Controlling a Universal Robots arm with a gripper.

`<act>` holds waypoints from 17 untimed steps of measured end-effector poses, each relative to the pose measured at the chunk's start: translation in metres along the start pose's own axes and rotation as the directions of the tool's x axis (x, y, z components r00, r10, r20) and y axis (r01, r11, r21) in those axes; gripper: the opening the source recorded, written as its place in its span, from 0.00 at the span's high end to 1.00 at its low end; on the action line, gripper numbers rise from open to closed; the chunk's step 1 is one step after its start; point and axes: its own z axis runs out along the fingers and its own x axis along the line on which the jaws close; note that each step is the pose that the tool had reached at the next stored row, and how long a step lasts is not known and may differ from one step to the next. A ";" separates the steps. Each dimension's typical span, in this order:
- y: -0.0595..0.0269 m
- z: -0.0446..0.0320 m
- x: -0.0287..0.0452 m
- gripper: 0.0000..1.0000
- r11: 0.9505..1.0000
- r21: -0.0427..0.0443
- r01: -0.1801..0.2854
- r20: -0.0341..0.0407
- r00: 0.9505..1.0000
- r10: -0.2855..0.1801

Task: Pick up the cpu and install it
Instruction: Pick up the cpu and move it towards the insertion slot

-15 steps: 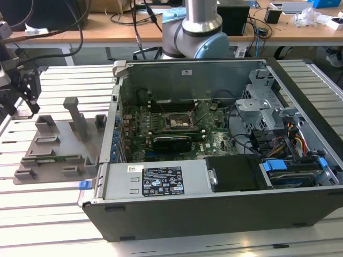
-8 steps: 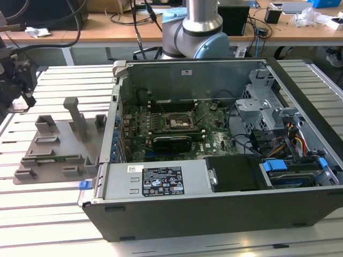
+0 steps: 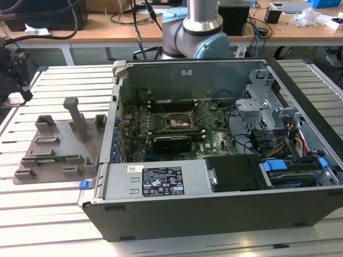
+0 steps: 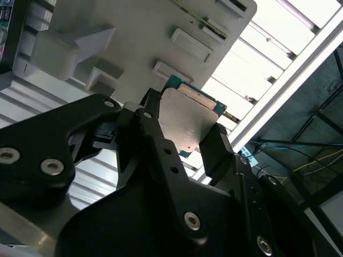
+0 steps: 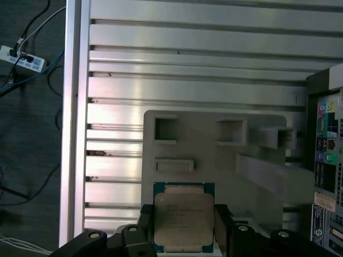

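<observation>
The cpu (image 5: 182, 214), a flat square chip with a silvery-grey top and a thin blue-green edge, sits between the two black fingers of my gripper (image 5: 183, 222), which is shut on its opposite sides. In the second wrist view the cpu (image 4: 188, 119) is clamped the same way by the gripper (image 4: 185, 123). It hangs in the air over the grey plastic holder tray (image 5: 214, 139). In the exterior view the gripper (image 3: 13, 75) is at the far left, above the table's edge. The motherboard socket (image 3: 179, 122) lies open inside the computer case (image 3: 214, 160).
The holder tray (image 3: 53, 144) lies on the slatted aluminium table (image 3: 48, 214) at the exterior view's left, with an upright post (image 3: 77, 118). The open case has tall walls, drive cages (image 3: 257, 101) and cables. The arm's base (image 3: 198, 27) stands behind the case.
</observation>
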 end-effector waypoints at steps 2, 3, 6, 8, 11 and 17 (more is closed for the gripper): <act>0.0000 -0.0067 -0.0002 0.46 1.000 0.000 0.000 0.000 1.000 0.000; -0.0001 -0.0090 -0.0003 0.46 1.000 0.000 0.000 0.000 1.000 0.000; -0.0001 -0.0162 -0.0005 0.46 1.000 0.000 0.000 0.000 1.000 0.000; -0.0001 -0.0215 -0.0006 0.46 1.000 0.000 0.000 0.000 1.000 0.000; -0.0002 -0.0337 -0.0009 0.46 1.000 0.000 0.000 0.000 1.000 0.000; -0.0003 -0.0486 -0.0013 0.46 1.000 0.000 0.000 0.000 1.000 0.000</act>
